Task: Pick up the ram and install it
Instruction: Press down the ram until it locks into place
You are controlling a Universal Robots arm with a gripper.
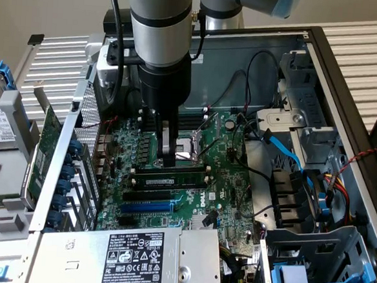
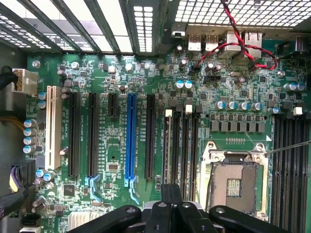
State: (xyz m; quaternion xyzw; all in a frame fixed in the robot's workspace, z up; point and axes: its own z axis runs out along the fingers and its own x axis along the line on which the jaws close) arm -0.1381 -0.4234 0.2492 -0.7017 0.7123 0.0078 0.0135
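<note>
Open computer case (image 1: 347, 94) lying on its side, panel off, so the motherboard (image 1: 238, 177) faces up and every socket can be reached from above. The CPU socket (image 1: 187, 146), empty and framed in bright metal, serves as the landmark. The ram (image 1: 173, 177), a long thin green stick with dark chips, lies along the bank of memory slots (image 1: 169, 182) just beside the socket, on the side toward the power supply (image 1: 128, 257); it appears to sit in a slot, though whether it is fully pressed home cannot be told. The gripper (image 1: 168, 158) hangs vertically from the arm, fingers pressed together, its tip directly over the stick's middle and at or just above its top edge; contact cannot be confirmed. Closed fingers suit pushing down better than pinching, and a central position would spread the load evenly between both end clips. In the wrist view the closed gripper (image 2: 171, 194) points at the slots (image 2: 181, 141) beside the socket (image 2: 235, 177). Beyond the ram, farther from the socket, run black expansion slots and one blue slot (image 1: 146, 205). A second memory bank sits on the socket's opposite side.
</note>
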